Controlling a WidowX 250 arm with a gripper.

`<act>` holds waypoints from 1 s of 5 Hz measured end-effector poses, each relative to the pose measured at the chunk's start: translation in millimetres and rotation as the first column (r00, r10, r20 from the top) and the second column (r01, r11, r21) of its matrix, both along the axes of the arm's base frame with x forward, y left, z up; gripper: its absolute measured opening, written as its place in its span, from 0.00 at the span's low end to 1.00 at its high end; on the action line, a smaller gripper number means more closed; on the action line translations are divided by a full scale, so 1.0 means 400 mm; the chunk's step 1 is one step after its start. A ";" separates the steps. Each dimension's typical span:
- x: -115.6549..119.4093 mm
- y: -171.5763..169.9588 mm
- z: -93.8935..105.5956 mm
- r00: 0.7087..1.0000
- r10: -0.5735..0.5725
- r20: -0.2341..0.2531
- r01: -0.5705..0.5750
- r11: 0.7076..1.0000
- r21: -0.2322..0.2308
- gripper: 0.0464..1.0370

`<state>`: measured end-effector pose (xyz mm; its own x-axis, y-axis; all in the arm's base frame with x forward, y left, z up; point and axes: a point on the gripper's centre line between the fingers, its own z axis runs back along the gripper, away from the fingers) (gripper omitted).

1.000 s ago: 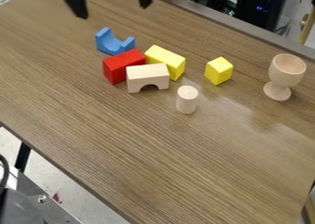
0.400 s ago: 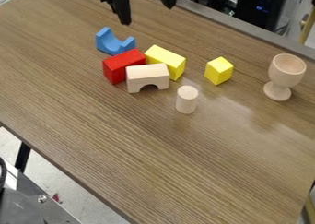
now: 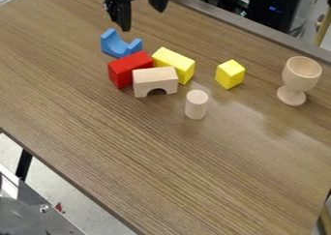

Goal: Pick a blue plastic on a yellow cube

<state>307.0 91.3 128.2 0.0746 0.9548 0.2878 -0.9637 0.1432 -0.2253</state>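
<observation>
While hand (image 3: 142,20) hangs open, blue pc (image 3: 117,49) nr, lower in view.

Camera above wooden tabletop (image 3: 181,166), facing down at slant, far enough back to take in opposite edges.

Cube (image 3: 230,75) between blocks (image 3: 173,65) and goblet (image 3: 300,78)

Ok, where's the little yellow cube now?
In the camera view, the yellow cube stands right of centre, between the longer yellow block and the wooden goblet.
</observation>
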 end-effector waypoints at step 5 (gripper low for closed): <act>0.111 0.180 -0.141 0.987 0.152 -0.055 -0.150 0.988 0.028 0.96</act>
<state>351.4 163.1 72.0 -0.0533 0.9493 0.3097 -0.9857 -0.0004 -0.1683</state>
